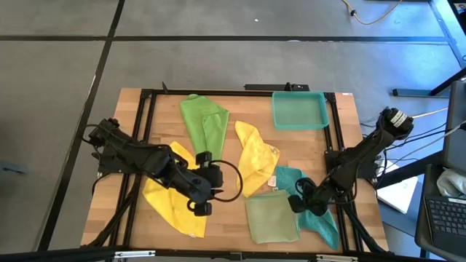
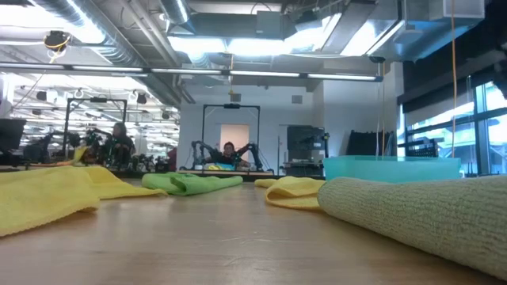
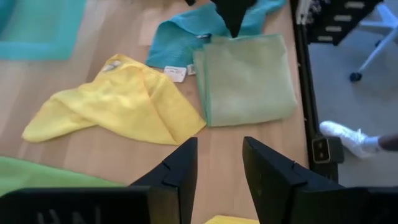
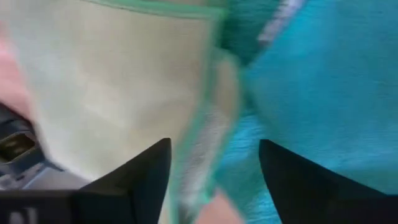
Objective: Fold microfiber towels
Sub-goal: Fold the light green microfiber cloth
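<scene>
Five microfiber towels lie on the wooden table. A rumpled yellow one (image 1: pixel 171 207) is at the near left and a second yellow one (image 1: pixel 256 156) lies mid-table. A bright green one (image 1: pixel 204 120) lies farther back. A folded pale olive one (image 1: pixel 271 218) sits near the front edge, with a teal one (image 1: pixel 324 222) at its right, partly under my right arm. My left gripper (image 1: pixel 215 182) hangs open above the table between the two yellow towels, with mostly bare wood between its fingers (image 3: pixel 180 165). My right gripper (image 1: pixel 300 202) is open, low over the olive towel's right edge (image 4: pixel 211 93) and the teal towel (image 4: pixel 323 87). My right gripper's open fingers stand close over the seam between the olive towel and the teal towel, slanting down from the table's right. I cannot tell whether they touch either cloth.
A rigid teal tray (image 1: pixel 298 109) stands at the table's far right. A black frame rail (image 1: pixel 145 131) runs along the table's edges. Bare wood shows between the yellow towels and the olive one (image 3: pixel 217 134). A person's shoe (image 3: pixel 345 137) shows on the floor beyond the table edge.
</scene>
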Tool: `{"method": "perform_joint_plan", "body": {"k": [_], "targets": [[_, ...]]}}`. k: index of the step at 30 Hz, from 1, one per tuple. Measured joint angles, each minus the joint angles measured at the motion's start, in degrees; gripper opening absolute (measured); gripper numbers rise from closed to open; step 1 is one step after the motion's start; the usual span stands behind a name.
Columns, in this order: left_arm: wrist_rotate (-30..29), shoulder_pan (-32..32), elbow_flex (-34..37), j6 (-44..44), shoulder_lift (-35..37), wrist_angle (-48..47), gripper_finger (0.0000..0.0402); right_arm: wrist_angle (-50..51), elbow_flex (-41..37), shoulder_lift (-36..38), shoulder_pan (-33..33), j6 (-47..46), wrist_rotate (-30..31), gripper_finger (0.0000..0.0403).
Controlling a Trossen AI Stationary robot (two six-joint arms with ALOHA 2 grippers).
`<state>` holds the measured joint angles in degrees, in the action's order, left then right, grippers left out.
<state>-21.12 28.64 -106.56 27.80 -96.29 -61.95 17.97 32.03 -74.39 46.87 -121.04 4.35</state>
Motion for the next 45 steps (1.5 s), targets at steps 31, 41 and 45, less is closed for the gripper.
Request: {"method": "perform_joint_plan", "body": {"k": [31, 41, 45], "targets": [[-5.38, -2.55, 0.0, 12.16, 0.04, 0.01, 0.0119, -14.05, -5.46, -0.28, -5.79, 13.6, 1.55, 0.0209], [-5.4, -2.53, 0.0, 12.36, 0.04, 0.01, 0.0119, -9.35, -5.46, -0.28, -5.9, 14.89, 1.19, 0.0182], [-5.42, -2.53, 0.0, 12.36, 0.04, 0.03, 0.0119, -10.84, -5.46, -0.28, -5.9, 15.13, 3.25, 0.017]]}}
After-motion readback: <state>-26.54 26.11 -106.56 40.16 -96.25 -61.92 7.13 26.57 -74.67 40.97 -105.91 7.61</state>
